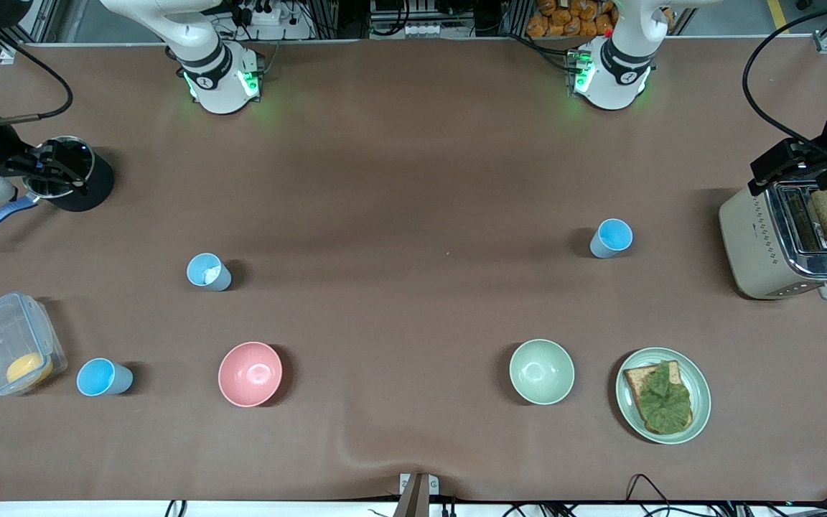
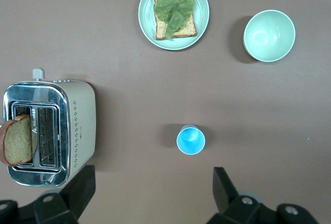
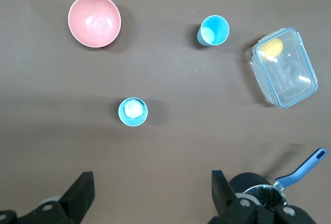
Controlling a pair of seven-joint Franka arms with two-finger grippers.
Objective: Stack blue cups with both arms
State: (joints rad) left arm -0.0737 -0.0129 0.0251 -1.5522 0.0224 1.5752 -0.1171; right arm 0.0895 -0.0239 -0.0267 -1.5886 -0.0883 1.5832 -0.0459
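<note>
Three blue cups stand upright and well apart on the brown worktop (image 1: 413, 179): the cup with a white scrap (image 1: 208, 272) and another cup (image 1: 103, 377) beside the clear container (image 1: 10, 352) lie toward the right arm's end, while the third cup (image 1: 610, 238) stands toward the left arm's end, near the toaster (image 1: 790, 240). The left end effector (image 2: 150, 188) hangs spread over the toaster end and the right end effector (image 3: 150, 190) hangs spread over the pot (image 1: 69, 172), each above its nearest cup's level, neither holding anything. The bare worktop around every cup likely leaves ample room for a descent from above.
</note>
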